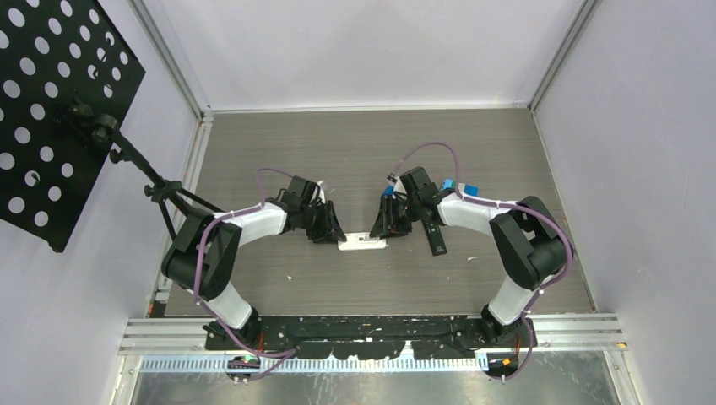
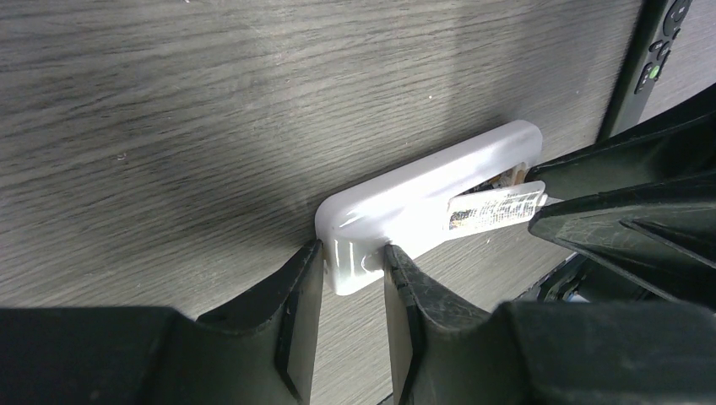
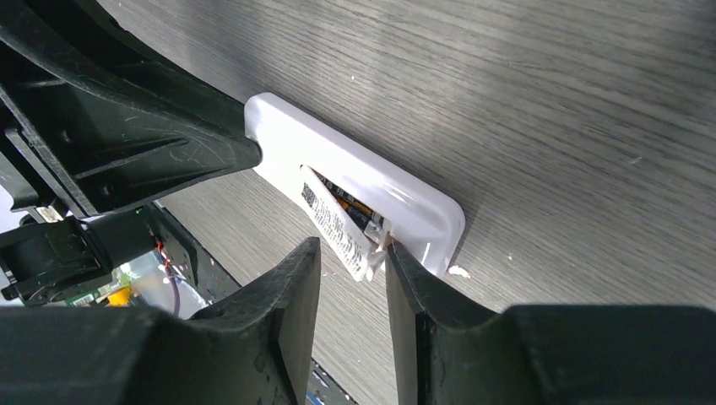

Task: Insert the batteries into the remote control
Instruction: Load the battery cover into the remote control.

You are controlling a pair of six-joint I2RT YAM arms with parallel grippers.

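A white remote [image 1: 363, 244] lies back up on the table between both grippers. My left gripper [image 1: 331, 234] is shut on its left end, a finger touching each side in the left wrist view [image 2: 355, 253]. The remote's [image 2: 422, 194] battery bay is open. A clear-white labelled cover [image 3: 333, 221] sticks up out of it at a tilt, also seen in the left wrist view [image 2: 498, 208]. An orange and dark battery [image 3: 355, 207] shows inside the bay of the remote [image 3: 371, 169]. My right gripper [image 3: 355, 253] stands open at the right end, the cover's tip between its fingers.
A black remote [image 1: 435, 236] lies just right of the right gripper, its buttons showing in the left wrist view [image 2: 654, 51]. A black perforated board on a stand [image 1: 51, 110] leans at the far left. White walls enclose the table.
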